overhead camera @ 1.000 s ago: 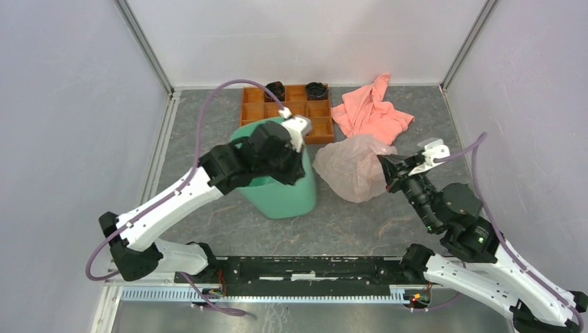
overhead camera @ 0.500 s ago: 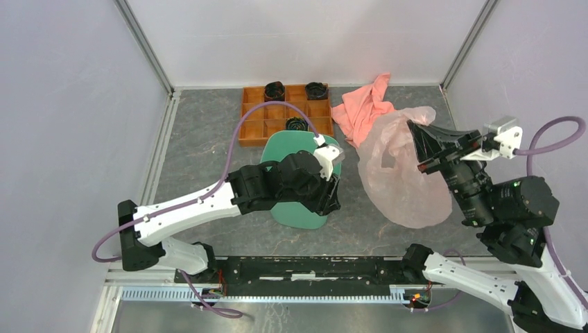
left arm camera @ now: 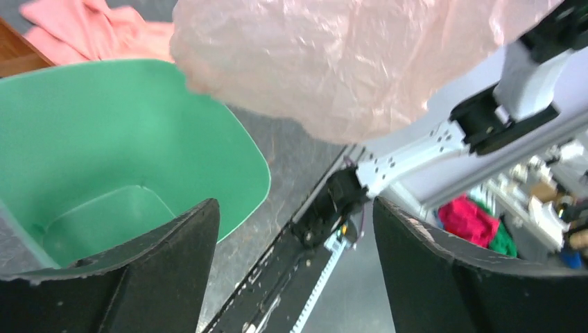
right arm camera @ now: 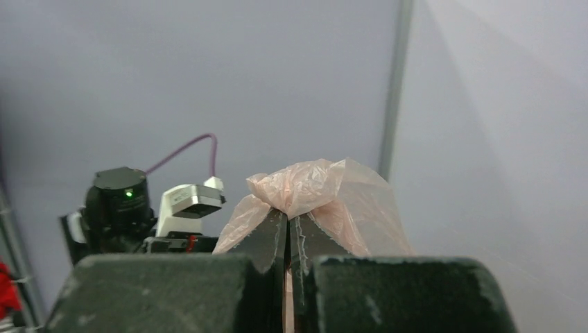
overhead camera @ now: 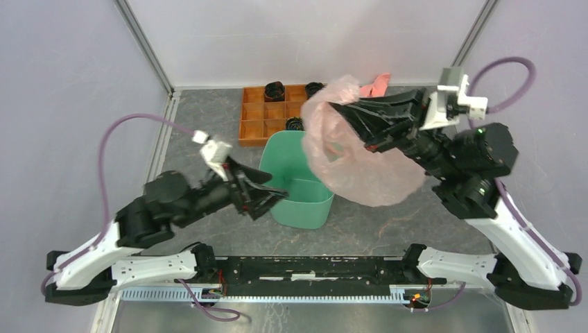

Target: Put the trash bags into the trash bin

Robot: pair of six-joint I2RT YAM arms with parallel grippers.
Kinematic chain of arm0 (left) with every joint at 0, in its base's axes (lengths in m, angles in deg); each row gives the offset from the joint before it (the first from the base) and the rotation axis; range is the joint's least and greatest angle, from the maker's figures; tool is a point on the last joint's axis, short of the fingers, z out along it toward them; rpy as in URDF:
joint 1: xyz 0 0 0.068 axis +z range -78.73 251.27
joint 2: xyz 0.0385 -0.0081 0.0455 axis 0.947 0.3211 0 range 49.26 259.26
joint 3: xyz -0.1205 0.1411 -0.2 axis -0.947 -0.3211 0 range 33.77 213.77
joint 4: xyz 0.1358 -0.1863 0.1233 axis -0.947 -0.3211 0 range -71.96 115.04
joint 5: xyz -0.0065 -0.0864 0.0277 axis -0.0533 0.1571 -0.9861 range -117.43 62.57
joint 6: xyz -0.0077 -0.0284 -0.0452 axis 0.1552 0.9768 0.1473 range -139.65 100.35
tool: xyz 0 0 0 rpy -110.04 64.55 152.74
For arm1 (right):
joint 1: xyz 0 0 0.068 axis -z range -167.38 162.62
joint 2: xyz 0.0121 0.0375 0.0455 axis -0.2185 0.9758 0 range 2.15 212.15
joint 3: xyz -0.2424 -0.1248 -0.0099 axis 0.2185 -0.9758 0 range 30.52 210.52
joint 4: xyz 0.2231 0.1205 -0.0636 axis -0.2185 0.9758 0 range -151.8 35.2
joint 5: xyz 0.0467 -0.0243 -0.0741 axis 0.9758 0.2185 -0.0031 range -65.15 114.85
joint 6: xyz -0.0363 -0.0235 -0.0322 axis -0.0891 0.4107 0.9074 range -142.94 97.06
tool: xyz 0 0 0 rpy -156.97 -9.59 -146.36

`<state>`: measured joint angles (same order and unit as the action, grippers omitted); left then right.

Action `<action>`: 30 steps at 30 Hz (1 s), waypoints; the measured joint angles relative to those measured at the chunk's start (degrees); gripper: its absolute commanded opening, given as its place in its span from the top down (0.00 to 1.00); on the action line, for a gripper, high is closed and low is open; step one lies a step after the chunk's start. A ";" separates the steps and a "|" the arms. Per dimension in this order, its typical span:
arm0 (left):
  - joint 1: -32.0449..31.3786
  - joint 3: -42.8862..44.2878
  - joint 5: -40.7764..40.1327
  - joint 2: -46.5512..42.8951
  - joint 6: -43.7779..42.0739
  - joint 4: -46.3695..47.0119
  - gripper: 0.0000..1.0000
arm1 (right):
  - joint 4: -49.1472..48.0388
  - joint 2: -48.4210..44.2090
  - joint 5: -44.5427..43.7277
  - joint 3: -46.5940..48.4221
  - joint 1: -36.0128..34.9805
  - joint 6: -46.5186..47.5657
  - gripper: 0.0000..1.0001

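Observation:
The mint-green trash bin (overhead camera: 298, 186) stands upright at mid-table, its mouth facing up (left arm camera: 118, 152). The pale pink, wrinkly trash bag (overhead camera: 360, 163) hangs in the air over the bin's right rim, and in the left wrist view it (left arm camera: 326, 62) floats above and beyond the bin. My right gripper (overhead camera: 340, 111) is raised high and shut on the bag's bunched top (right arm camera: 305, 187), the jaws pressed together on the film. My left gripper (overhead camera: 274, 192) is open just outside the bin's near-left wall, with nothing between its fingers (left arm camera: 152, 270).
An orange compartmented tray (overhead camera: 258, 119) with black caps (overhead camera: 275, 91) sits behind the bin. A salmon-pink towel (overhead camera: 378, 84) lies at the back right, mostly hidden by the bag. Enclosure walls close in on three sides, and the arms' base rail (overhead camera: 305, 267) runs along the near edge.
The left gripper let go of the bin, opened and drew back left, leaving the bin upright. The right arm lifted the bag up and leftward to above the bin.

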<state>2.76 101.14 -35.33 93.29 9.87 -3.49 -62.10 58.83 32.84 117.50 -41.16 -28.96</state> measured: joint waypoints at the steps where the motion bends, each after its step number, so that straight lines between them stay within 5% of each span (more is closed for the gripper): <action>1: 0.00 -0.66 -1.42 -2.34 0.26 -0.02 0.08 | -1.97 1.27 1.97 0.72 0.00 -1.49 0.99; 8: 0.00 -5.51 -10.21 -17.00 2.82 0.09 0.04 | -13.84 8.72 6.25 4.50 -0.11 -11.67 0.99; 15: 0.02 -6.73 -14.58 -21.29 3.89 -0.66 0.03 | -15.23 0.37 -13.64 -3.52 -0.17 -14.56 0.99; 22: 0.02 -2.89 -17.66 -19.23 3.87 -3.78 0.05 | -6.75 -8.35 -31.91 -13.55 -0.13 -12.74 0.99; 30: 0.00 8.94 -25.38 -10.56 3.89 -7.45 0.05 | 9.97 -9.35 -33.99 -12.20 -0.11 -9.73 0.99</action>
<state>2.76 110.08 -60.71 82.73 13.76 -10.95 -52.13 49.48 -1.15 105.31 -41.26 -38.69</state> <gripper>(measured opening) 0.950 0.014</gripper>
